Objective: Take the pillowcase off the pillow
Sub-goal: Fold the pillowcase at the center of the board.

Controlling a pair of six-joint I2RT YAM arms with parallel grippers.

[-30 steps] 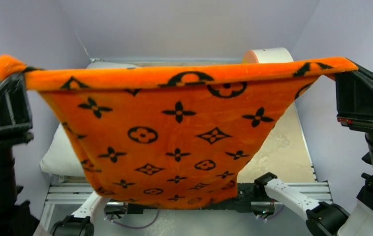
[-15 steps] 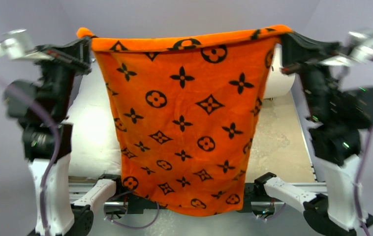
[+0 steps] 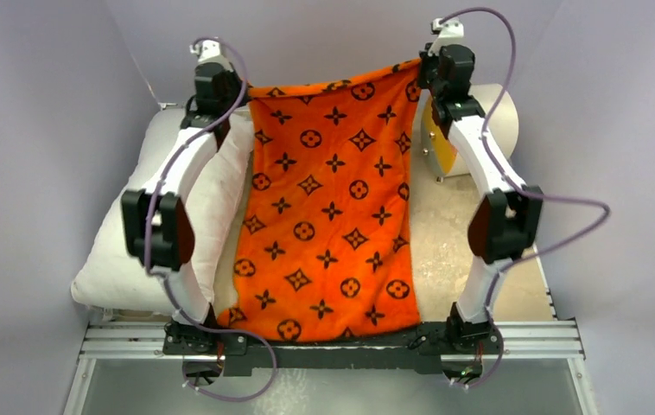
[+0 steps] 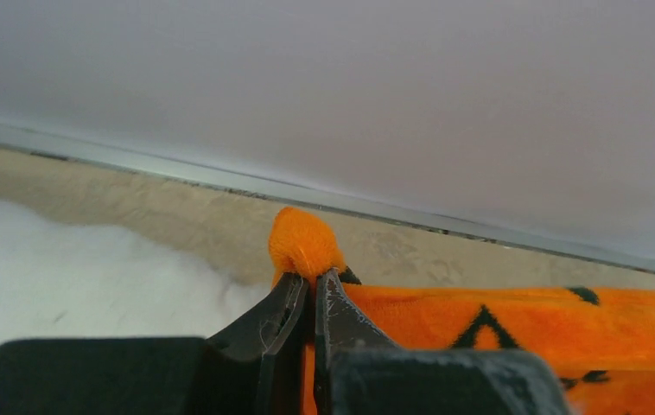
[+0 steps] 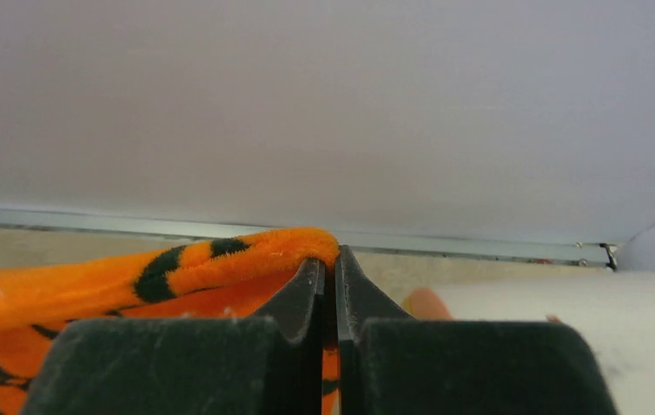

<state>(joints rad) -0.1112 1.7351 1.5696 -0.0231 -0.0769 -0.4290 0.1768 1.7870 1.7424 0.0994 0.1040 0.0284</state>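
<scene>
The orange pillowcase (image 3: 328, 216) with black motifs is stretched flat between my two arms, from the far side of the table down to the arm bases. My left gripper (image 3: 239, 93) is shut on its far left corner, and in the left wrist view an orange tuft pokes out above the closed gripper (image 4: 311, 278). My right gripper (image 3: 422, 69) is shut on the far right corner, where the pillowcase (image 5: 91, 285) hem bends over the closed gripper (image 5: 328, 261). The plain white pillow (image 3: 125, 251) lies bare on the left, its right edge beside the cloth.
A white cylinder (image 3: 488, 112) with an orange face stands at the back right, just beyond the right arm. Beige tabletop (image 3: 480, 225) shows on the right. Grey walls close in on the far side and both flanks; a metal rail (image 3: 523, 341) runs along the near edge.
Both arms swung from high up near the camera down and away to the far side. The pillowcase went with them, from hanging as a curtain to being held stretched over the table.
</scene>
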